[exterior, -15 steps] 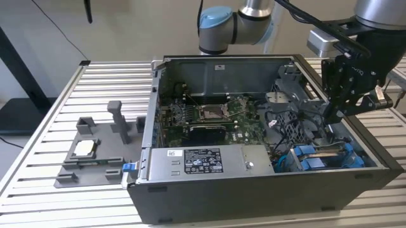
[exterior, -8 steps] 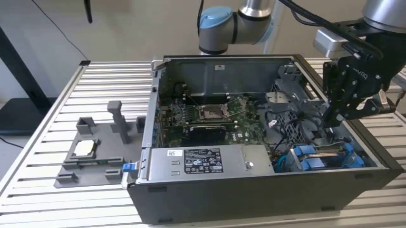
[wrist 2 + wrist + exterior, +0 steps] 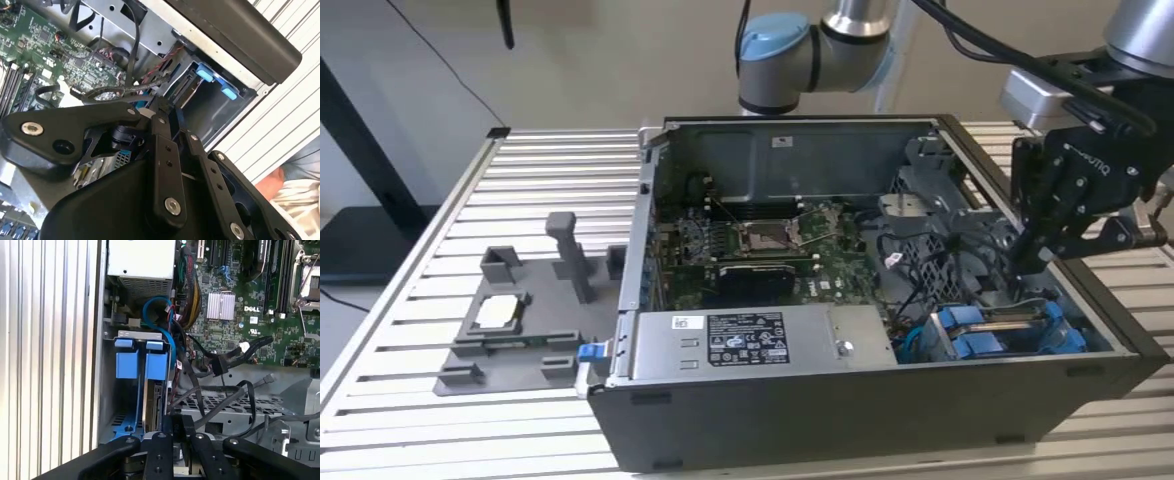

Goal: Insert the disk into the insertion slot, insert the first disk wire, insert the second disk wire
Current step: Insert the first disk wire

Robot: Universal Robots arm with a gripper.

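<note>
The disk point(image 3: 153, 402) stands on edge in its blue carrier inside the insertion slot point(image 3: 131, 334), a grey bay with blue tabs point(image 3: 963, 320) at the case's front corner on the exterior view's right. My gripper point(image 3: 1034, 262) hangs just above that bay. Its black fingers point(image 3: 187, 424) are shut close together right by the disk's end. Whether they pinch a wire is hidden. A black wire with a dark connector point(image 3: 220, 365) lies loose over the metal cage beside the bay. In the second wrist view my gripper point(image 3: 160, 107) sits among black cables near the slot point(image 3: 212, 102).
A labelled silver power-supply box point(image 3: 747, 340) fills the case's front. The green motherboard point(image 3: 761, 240) lies behind it. A blue cable point(image 3: 157, 307) loops near the bay. A grey fixture point(image 3: 507, 320) sits on the slatted table point(image 3: 560, 170). Part of a person point(image 3: 295, 192) is beside the table.
</note>
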